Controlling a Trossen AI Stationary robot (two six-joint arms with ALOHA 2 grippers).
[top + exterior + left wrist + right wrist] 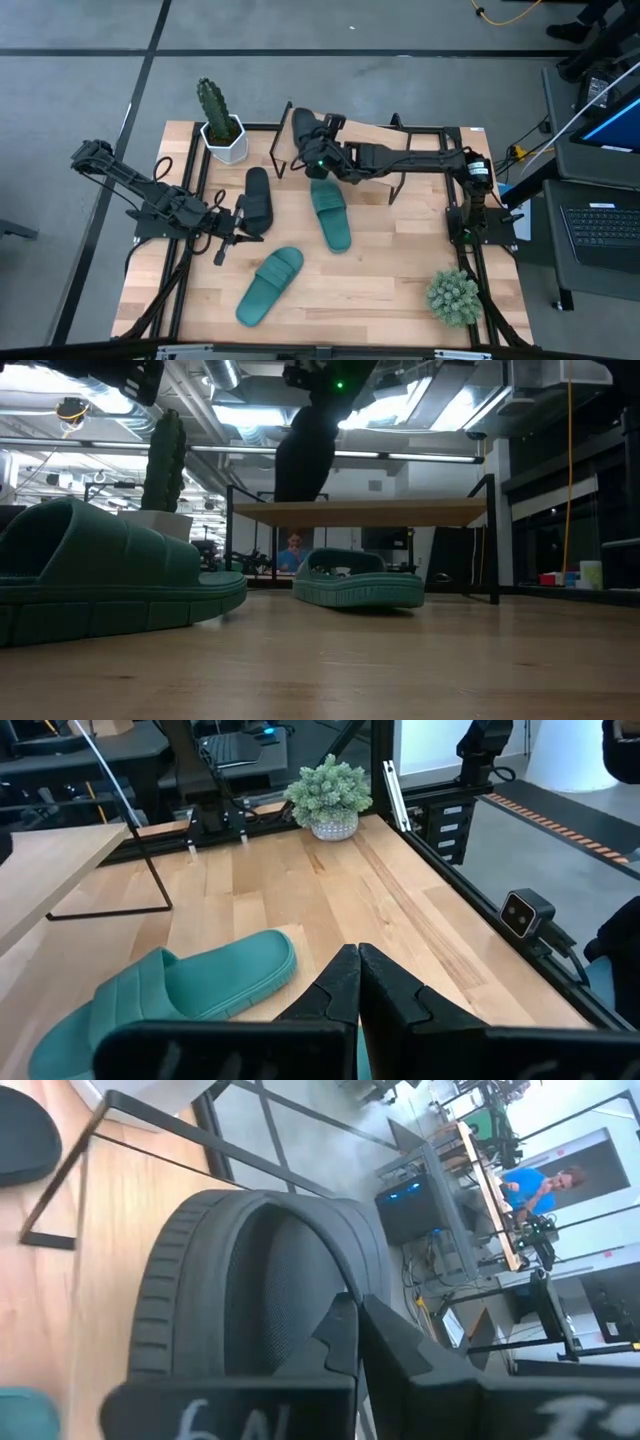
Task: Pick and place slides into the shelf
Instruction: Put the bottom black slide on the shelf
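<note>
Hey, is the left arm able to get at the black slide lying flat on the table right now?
Probably yes. The left gripper, shut and empty, sits right beside the black slide on the table, with nothing between them. The right gripper holds the other black slide farther back.

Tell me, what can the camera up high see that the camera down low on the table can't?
Only the high view shows the black slide lying on the table, the left end effector beside it, and the round spiky plant. Only the low view shows the ceiling lights. Both show two teal slides, the cactus, the shelf, and the black slide held up.
</note>
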